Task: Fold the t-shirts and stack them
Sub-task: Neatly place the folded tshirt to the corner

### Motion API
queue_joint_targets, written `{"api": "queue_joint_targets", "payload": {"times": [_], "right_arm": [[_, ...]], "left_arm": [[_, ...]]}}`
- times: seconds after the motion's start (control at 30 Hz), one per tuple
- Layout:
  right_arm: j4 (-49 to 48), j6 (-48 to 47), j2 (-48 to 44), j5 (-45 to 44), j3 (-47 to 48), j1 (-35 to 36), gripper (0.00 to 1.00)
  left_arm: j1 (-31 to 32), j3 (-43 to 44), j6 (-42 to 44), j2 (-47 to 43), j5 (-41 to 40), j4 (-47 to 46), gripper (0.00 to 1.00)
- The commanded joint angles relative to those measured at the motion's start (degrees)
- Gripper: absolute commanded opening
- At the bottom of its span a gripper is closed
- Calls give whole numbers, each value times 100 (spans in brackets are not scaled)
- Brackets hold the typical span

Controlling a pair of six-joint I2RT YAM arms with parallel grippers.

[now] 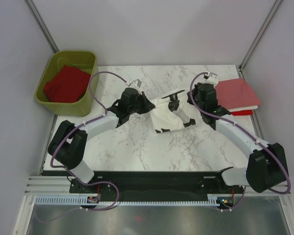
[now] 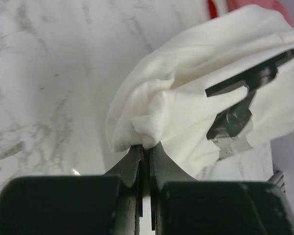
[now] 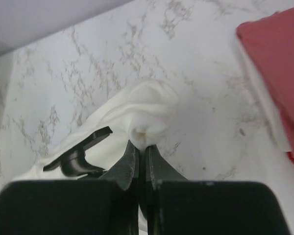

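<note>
My left gripper [image 2: 146,147] is pinched tight on a bunched edge of the white t-shirt [image 2: 186,98], and the right gripper [image 3: 139,144] clamps another fold, mid-table. The top view shows its black marks, the pink shirt [image 1: 237,93] on a red shirt [image 1: 242,113] far right, and a second red shirt [image 1: 66,84] in the green tub [image 1: 63,108] far left. The wrist views crop the shirt's near part.

Left fingers [image 2: 127,166] and right fingers [image 3: 127,166] pinched tightly together
</note>
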State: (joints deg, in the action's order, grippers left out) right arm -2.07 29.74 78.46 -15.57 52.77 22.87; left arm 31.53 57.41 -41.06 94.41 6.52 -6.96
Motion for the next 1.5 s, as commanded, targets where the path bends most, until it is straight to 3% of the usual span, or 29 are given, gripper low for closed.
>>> {"api": "queue_joint_targets", "payload": {"times": [0.0,0.3,0.43,0.67,0.83,1.03,1.27,1.47], "right_arm": [[504,208,-567,-385,-22,-554,0],[1884,384,-1104,-710,628,-2137,0],[2210,734,-868,-518,1138,-3084,0],[2500,920,-86,-200,2139,-3947,0],[2658,981,328,-850,2991,-4124,0],[2439,1289,837,-1131,3361,-4212,0],[2378,1368,1830,-1185,3907,-4221,0],[2009,1465,2147,-1264,3907,-4221,0]], "left_arm": [[606,-2,-104,-362,-626,-778,2],[1926,1605,-394,717,-934,-947,2],[2392,2763,-227,1456,-969,-807,2],[2578,4670,-60,2904,-899,-780,2],[2674,5998,-25,3864,-1056,-798,2],[2683,7229,264,4726,-1302,-780,2],[2630,8083,599,5368,-1803,-1175,2],[2490,8462,608,5894,-2014,-1703,2]]}}
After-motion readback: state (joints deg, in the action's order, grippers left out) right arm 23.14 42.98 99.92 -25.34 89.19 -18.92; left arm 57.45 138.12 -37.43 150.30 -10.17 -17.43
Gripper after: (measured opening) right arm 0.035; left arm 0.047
